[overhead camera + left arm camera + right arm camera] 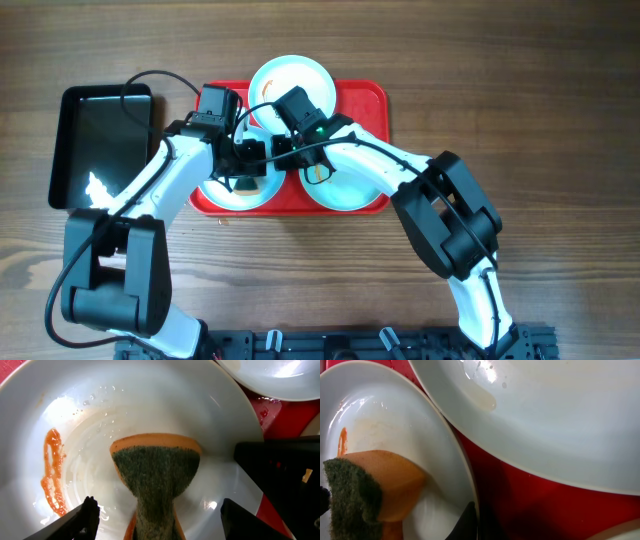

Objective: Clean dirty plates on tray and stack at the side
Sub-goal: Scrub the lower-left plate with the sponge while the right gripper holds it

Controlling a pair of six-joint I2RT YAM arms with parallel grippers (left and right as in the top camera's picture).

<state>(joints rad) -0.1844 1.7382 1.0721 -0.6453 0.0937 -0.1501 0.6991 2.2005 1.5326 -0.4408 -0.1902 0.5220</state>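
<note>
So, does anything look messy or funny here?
Yes. The plate under the sponge has an orange streak along one side, not wiped yet. The back plate also sticks out past the tray at its far edge.

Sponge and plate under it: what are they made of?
The sponge looks like soft orange foam with a rough dark green scrubbing layer; it bends. The plate looks hard and glossy, maybe ceramic or plastic; light glints off it.

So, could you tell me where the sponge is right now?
In the left wrist view, the sponge sits in the near-left plate on the tray, just right of the orange smear.
</note>
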